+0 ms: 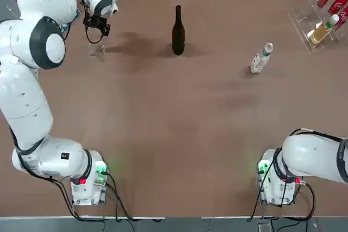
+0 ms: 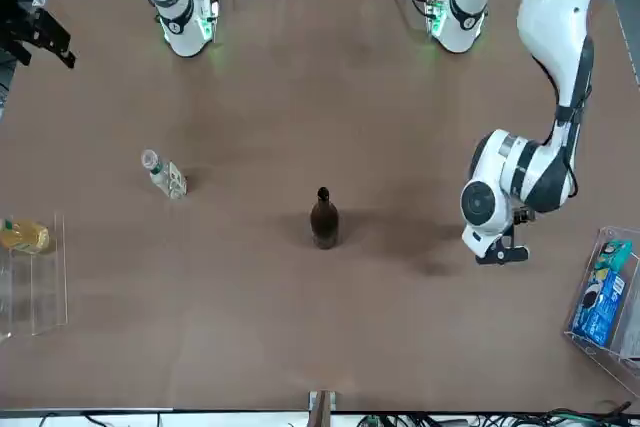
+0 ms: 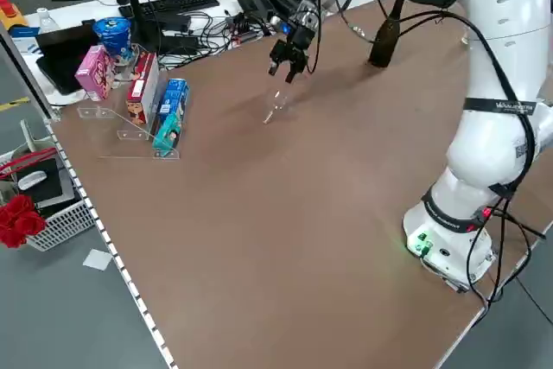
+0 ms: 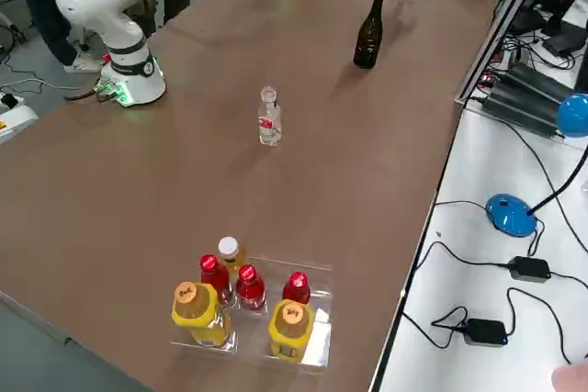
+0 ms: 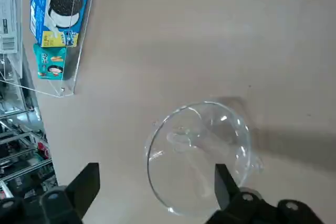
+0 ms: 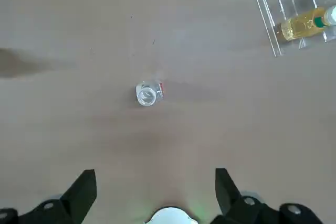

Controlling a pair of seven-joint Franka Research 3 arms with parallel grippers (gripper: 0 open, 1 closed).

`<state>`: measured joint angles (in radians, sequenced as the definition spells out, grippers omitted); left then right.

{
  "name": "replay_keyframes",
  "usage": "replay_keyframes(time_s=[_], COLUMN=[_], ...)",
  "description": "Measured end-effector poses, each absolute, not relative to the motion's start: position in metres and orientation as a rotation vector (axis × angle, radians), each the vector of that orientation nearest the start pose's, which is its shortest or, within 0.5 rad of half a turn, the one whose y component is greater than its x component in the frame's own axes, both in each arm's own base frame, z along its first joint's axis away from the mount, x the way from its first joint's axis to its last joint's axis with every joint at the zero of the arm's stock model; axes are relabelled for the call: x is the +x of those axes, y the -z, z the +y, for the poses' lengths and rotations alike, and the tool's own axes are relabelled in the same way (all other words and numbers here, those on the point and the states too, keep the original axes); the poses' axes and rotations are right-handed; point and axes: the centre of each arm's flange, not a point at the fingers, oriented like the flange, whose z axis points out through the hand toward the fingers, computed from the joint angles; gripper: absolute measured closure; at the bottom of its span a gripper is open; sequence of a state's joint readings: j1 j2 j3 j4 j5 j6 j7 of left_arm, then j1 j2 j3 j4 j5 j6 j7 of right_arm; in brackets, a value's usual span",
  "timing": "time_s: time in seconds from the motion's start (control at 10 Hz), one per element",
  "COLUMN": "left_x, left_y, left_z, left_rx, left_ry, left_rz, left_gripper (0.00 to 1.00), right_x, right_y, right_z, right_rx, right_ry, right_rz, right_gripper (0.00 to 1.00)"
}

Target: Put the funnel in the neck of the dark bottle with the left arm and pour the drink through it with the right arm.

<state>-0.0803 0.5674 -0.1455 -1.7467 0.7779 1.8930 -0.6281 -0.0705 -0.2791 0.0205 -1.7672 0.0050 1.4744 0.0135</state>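
The clear plastic funnel is seen on the brown table, beneath the left gripper, whose pincer is spread with nothing clamped. One finger overlaps the funnel's rim in the wrist view; whether contact has been made cannot be told. The task appears to be at the funnel pick-up: the jaws seemingly need to be centred over the cone, lowered and closed gently, lest the light plastic be tipped. The dark glass wine-style bottle is stood upright mid-table, its neck unfilled by any funnel. The small clear drink bottle is left standing, ungripped, while the right gripper is held above the table's right side, pincer apart.
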Motion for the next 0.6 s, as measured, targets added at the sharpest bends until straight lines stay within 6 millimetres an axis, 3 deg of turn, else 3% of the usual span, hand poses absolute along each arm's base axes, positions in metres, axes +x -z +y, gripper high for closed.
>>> replay_keyframes(time_s=[0.3,0.6], left_x=[0.614,0.610], left_y=[-0.210,-0.205], left_z=[-0.065,-0.063], left_rx=[-2.368,-2.364], left_ry=[-0.133,-0.147], left_rz=[0.008,0.012], left_gripper=[0.12,0.19], right_x=[0.454,0.454], right_y=[-0.665,-0.665], right_z=[-0.021,-0.020], right_rx=[-3.140,-3.140], right_ry=[-0.024,-0.024], right_rz=[0.100,0.100], right_gripper=[0.00,0.00])
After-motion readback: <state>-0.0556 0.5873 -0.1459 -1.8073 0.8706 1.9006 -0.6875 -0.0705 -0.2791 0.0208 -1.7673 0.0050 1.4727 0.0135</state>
